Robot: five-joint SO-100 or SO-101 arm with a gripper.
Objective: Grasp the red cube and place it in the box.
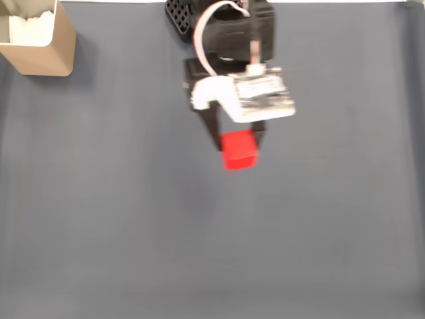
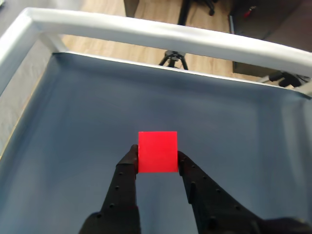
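A: Largest first. Grey table cover spans the fixed view; the box sits well apart from the gripper, far to its left and toward the top edge in that view, white padding visible inside.

B: Gripper?

A: Nearly closed, both black fingers pressed against opposite faces of the red cube. Cube sits between the fingertips, protruding ahead of them (wrist view is clearest).

B: Lifted?

A: Cannot tell for certain; fixed view is blurred around the arm.

B: Progress?

A: Grasp looks done. Carrying to the box and releasing inside remain, so roughly the first half, by my estimate.
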